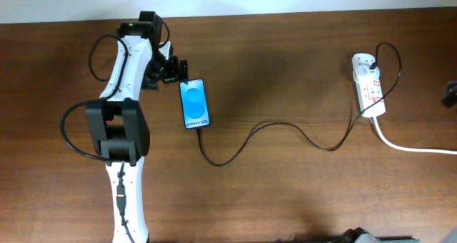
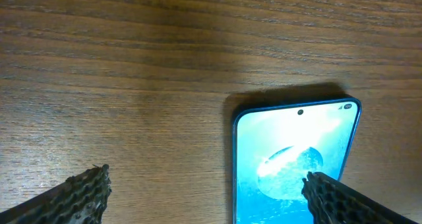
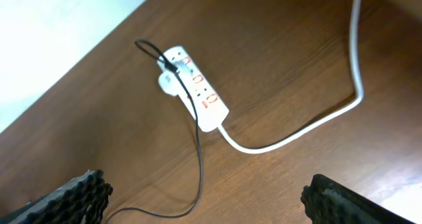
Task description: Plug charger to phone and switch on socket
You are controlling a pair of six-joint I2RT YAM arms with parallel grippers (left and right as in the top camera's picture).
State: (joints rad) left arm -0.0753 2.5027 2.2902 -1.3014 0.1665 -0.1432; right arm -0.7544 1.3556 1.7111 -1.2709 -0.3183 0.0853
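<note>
The small rectangular black-framed phone with a bright blue screen lies flat and face up on the dark brown wooden surface, left of centre. The left hand sits just beside the phone's top end. In the left wrist view its ridged black fingers stand wide apart with part of the phone showing between them, and one finger covers part of the phone's edge; whether it touches cannot be told.

The long thin black charger cable meets the phone's bottom edge, loops below it, then snakes across to the white elongated plastic power strip near the right edge, where it curls over the strip's top end. Whether the plug tip is seated in the phone cannot be told. The strip carries small red switches, and their position is unreadable. A thick white cord leaves its lower end toward the right.

The right hand hangs well above the power strip, spread wide and empty.
</note>
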